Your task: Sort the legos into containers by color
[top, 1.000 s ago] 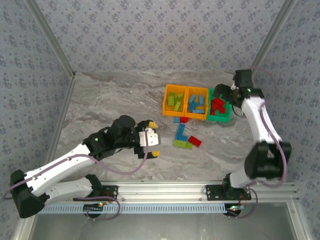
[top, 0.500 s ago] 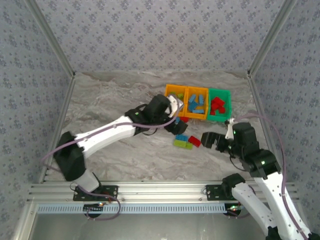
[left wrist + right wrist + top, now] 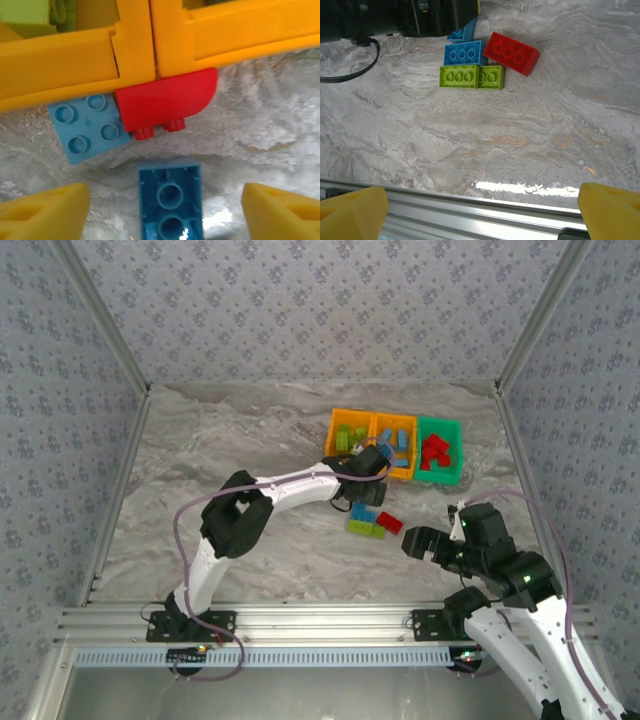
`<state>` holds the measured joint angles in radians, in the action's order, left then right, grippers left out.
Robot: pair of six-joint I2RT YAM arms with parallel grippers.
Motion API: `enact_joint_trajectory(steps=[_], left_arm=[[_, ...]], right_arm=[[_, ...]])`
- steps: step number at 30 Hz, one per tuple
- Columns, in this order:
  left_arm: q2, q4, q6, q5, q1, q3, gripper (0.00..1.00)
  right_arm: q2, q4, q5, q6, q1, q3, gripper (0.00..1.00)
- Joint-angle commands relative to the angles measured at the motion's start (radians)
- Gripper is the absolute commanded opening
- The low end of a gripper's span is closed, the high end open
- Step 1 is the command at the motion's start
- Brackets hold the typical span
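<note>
left arm: swings from the table's near-left out to the orange bins point(image 3: 371, 445)
left gripper point(image 3: 165, 210): now low just in front of those bins, spread fingers either side of an upturned blue lego point(image 3: 170, 187)
right arm: drawn back from the green bin point(image 3: 440, 478)
right gripper point(image 3: 412, 542): now near its base, right of the loose legos point(image 3: 366, 528)

Left orange bin point(image 3: 60, 65) and right orange bin point(image 3: 225, 30): rims side by side across the top, touching at a seam.
Lime green brick point(image 3: 25, 10): inside the left bin.
Red brick point(image 3: 165, 102), one rounded corner: against the seam, on the marble table point(image 3: 260, 135).
Light blue square brick point(image 3: 85, 127): studs up, touching the red one's left side.
Blue brick point(image 3: 170, 200): hollow side up, apart from both, between the spread yellow fingers of the left gripper point(image 3: 164, 212).
</note>
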<state>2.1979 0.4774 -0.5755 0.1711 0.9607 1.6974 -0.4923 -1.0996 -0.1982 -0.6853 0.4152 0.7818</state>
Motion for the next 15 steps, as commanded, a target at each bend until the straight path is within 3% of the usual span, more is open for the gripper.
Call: enact_joint_trajectory(steps=[1, 13, 15], left_arm=[[0.033, 0.028, -0.023, 0.035, 0.003, 0.032, 0.7], [0.022, 0.028, 0.012, -0.026, 0.001, 0.015, 0.28], [-0.01, 0.027, 0.023, -0.033, 0.005, 0.011, 0.26]], right_arm=[[0.011, -0.023, 0.016, -0.019, 0.008, 0.003, 1.0], [0.012, 0.014, 0.011, -0.037, 0.009, 0.019, 1.0], [0.011, 0.027, 0.01, -0.042, 0.011, 0.023, 1.0]])
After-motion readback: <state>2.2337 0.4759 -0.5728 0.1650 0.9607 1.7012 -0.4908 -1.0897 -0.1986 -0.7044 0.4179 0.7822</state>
